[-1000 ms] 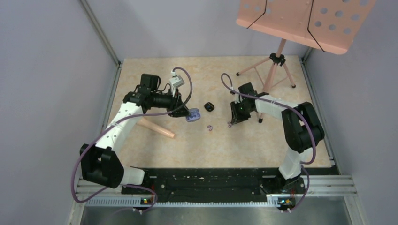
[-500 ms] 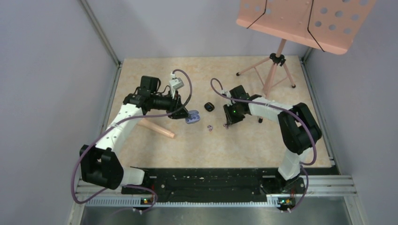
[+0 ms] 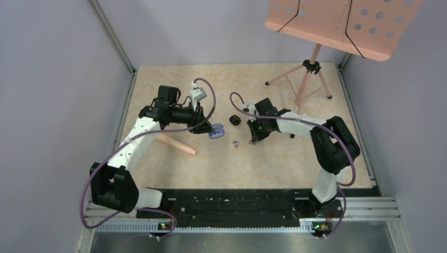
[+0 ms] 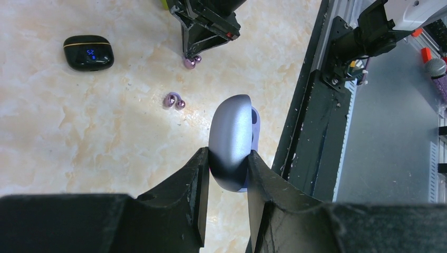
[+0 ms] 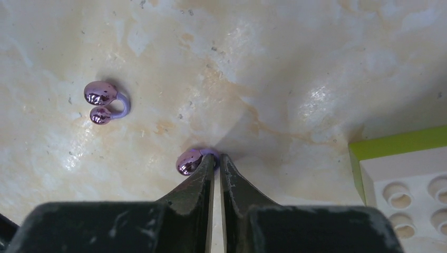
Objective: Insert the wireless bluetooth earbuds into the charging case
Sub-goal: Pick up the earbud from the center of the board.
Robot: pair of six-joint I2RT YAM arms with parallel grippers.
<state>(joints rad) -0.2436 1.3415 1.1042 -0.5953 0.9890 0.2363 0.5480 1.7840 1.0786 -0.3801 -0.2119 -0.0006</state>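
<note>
Right pincer: jaws drawn in to a thin slit, tips down at the worktop. They pinch the thin band of one pale purple earbud. Its shiny ball end shows just left of the left fingertip in the right wrist view. Whether the bud is off the surface: cannot tell.

Second pale purple earbud: lies loose on the worktop, ring-shaped, two shiny ends close together. It is near the gripped bud but apart from it, on the side toward the left arm.

Left pincer: clamped tight on a pale purple charging case, one finger on each broad face. The case is held on edge and its rounded end sticks out past the fingertips. Lid open or closed: cannot tell from this angle.

Black charging case: flat on the worktop between the two arms, farther from the bases than the loose bud. It has a gold line round it and a small blue lit display on top, and nothing touches it.

Lime-and-white studded block: at the right edge of the right wrist view, well apart from the fingertips.

Pink music stand: stands at the far right corner.
</note>
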